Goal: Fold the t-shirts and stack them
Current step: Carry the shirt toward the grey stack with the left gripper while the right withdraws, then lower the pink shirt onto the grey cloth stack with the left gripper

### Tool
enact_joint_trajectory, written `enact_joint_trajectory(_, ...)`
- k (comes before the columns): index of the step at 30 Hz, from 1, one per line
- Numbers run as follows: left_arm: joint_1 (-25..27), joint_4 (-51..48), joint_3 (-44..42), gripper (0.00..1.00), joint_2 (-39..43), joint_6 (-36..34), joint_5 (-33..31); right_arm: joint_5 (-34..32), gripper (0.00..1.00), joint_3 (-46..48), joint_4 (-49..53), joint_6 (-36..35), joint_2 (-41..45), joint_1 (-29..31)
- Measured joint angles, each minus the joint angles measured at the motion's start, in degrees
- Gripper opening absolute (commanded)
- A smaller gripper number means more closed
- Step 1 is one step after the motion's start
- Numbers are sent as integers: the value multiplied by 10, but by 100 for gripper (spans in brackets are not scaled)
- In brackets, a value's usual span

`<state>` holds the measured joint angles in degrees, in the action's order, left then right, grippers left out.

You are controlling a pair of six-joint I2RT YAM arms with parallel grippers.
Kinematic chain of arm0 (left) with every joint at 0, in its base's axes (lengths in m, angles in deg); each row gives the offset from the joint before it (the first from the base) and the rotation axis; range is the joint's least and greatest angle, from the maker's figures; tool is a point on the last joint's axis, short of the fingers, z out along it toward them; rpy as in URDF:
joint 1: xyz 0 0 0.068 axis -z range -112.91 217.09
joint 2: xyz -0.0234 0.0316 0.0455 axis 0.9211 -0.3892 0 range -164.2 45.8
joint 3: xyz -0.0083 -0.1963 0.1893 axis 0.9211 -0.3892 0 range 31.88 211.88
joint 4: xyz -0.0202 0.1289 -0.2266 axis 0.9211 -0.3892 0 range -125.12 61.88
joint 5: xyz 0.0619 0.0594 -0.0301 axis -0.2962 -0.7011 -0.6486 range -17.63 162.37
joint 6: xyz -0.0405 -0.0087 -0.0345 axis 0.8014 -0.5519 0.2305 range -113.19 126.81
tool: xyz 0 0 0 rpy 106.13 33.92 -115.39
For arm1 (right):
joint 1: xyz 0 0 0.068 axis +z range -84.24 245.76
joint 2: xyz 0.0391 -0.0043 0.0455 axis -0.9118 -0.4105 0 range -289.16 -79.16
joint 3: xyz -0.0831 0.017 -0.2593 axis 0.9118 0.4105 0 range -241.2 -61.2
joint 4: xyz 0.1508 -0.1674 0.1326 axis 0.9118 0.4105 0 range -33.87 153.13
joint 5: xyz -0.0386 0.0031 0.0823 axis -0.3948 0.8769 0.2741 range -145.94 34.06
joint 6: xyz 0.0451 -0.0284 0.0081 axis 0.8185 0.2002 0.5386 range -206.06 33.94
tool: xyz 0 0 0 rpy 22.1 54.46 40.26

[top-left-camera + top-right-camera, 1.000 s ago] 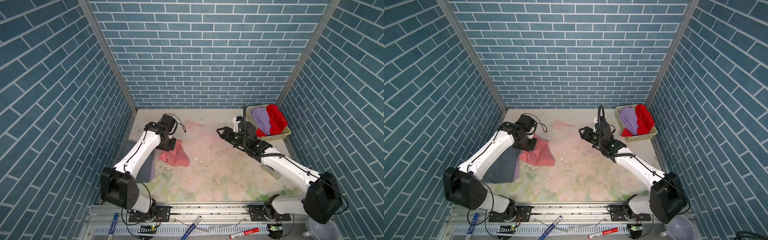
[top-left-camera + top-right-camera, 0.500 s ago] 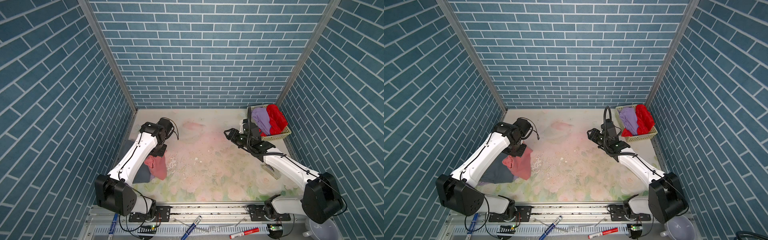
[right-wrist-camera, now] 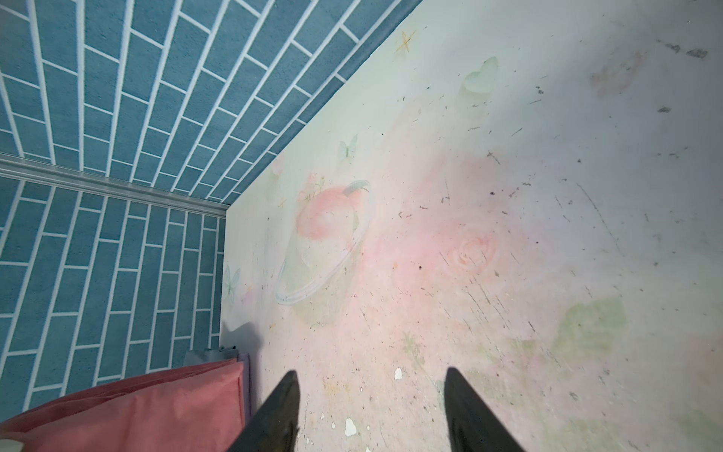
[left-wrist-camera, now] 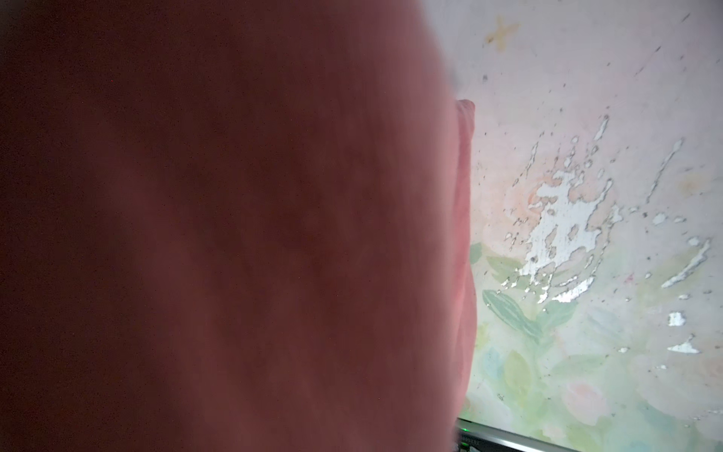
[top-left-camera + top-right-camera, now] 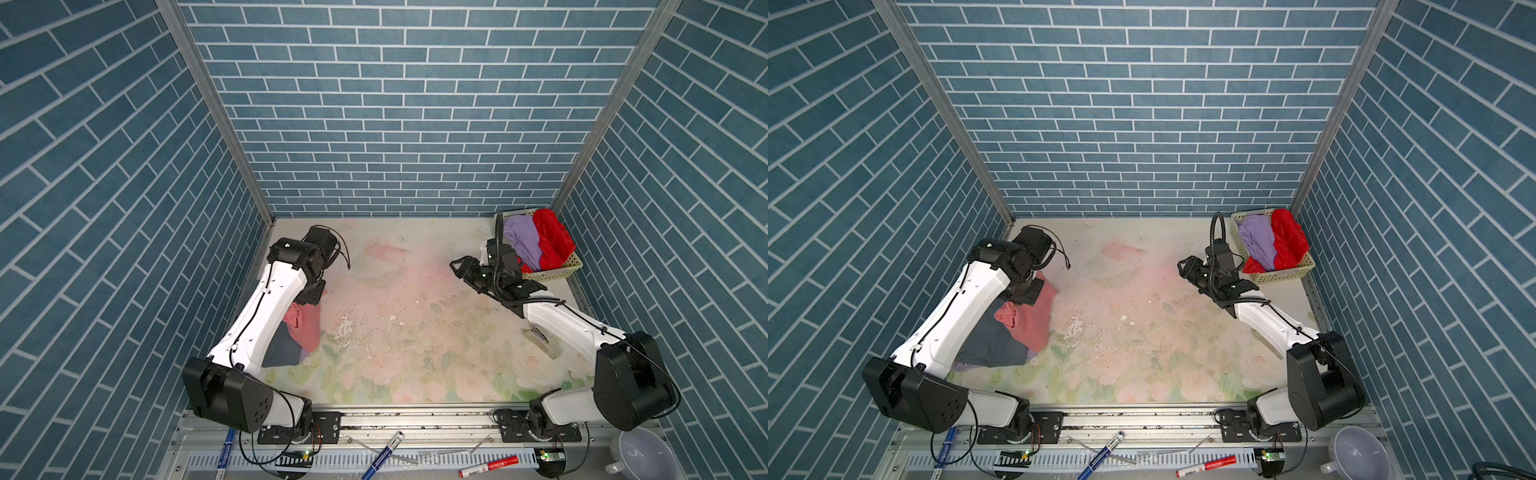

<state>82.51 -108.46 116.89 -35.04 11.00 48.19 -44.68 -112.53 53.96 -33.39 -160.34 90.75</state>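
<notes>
Cloth of the pink shirt point(image 5: 1034, 320) is clamped in the left gripper point(image 5: 1029, 291), which is closed on its far edge at the left side of the table point(image 5: 1142, 353); the fingers themselves are hidden by wrist and cloth. The shirt is draped partly over the grey shirt point(image 5: 992, 345), which is spread flat beneath it. The right gripper point(image 3: 371, 371) is held over bare table, fingers apart, nothing between them. The lavender shirt point(image 5: 1258, 239) and red shirt point(image 5: 1287, 241) are bundled in the basket point(image 5: 1287, 272) at the far right corner.
</notes>
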Motion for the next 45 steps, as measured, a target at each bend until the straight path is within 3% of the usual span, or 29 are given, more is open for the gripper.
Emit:
enact_joint_trajectory(16, -47, -40, 12, 0, 3, -3, -11, 21, 58, 5, -17, 2, -23, -8)
enact_joint_trajectory(25, -133, 17, -44, 0, -6, -34, -37, 23, 57, 5, -18, 11, -25, -9)
enact_joint_trajectory(32, -186, 86, -83, 1, -69, -56, -66, 23, 57, 5, -18, 16, -28, -9)
enact_joint_trajectory(37, -217, 124, -99, 18, -108, -61, -94, 22, 57, 5, -17, 23, -33, -9)
enact_joint_trajectory(40, -233, 136, -103, 37, -122, -61, -117, 22, 57, 5, -17, 26, -34, -9)
enact_joint_trajectory(42, -242, 140, -101, 63, -130, -54, -137, 21, 56, 5, -17, 26, -35, -9)
enact_joint_trajectory(45, -256, 143, -92, 70, -138, -39, -165, 20, 56, 5, -17, 30, -38, -10)
